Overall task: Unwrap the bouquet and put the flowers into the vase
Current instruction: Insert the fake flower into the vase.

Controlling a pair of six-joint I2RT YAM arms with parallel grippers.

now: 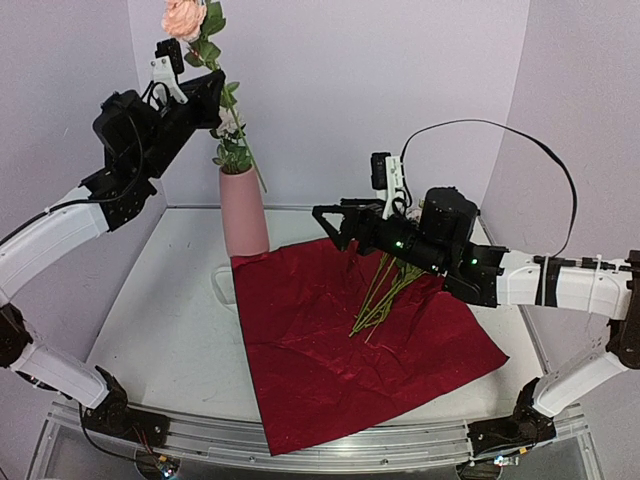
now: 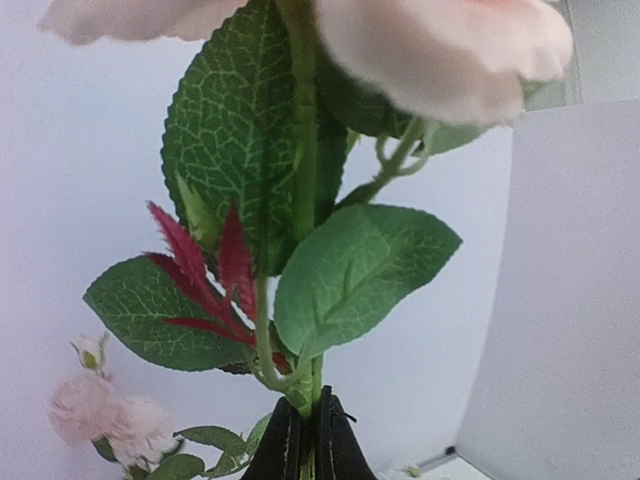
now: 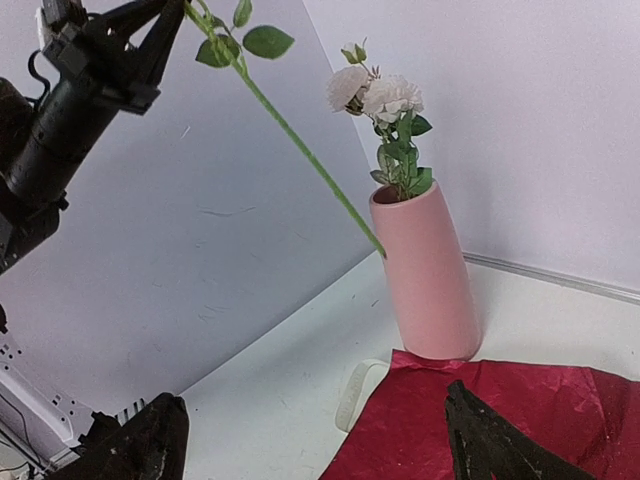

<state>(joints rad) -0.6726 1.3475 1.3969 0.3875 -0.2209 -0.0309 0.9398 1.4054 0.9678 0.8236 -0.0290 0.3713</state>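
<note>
Left gripper (image 1: pixel 214 80) is way up high, clamped tight on the stem of a peach rose (image 1: pixel 185 18), and the stem slants down to the rim of the pink vase (image 1: pixel 243 210), can't tell if the tip's actually inside. Vase stands upright at the back corner of the red wrapping paper (image 1: pixel 340 340), a few blooms in it. Right gripper (image 1: pixel 328 225) hovers over the paper with jaws wide apart, holding nothing, loose green stems (image 1: pixel 385 290) lying under it

Fingers (image 2: pixel 278 452) pinching stem (image 2: pixel 304 130), pink bloom (image 2: pixel 445 45) above
</note>
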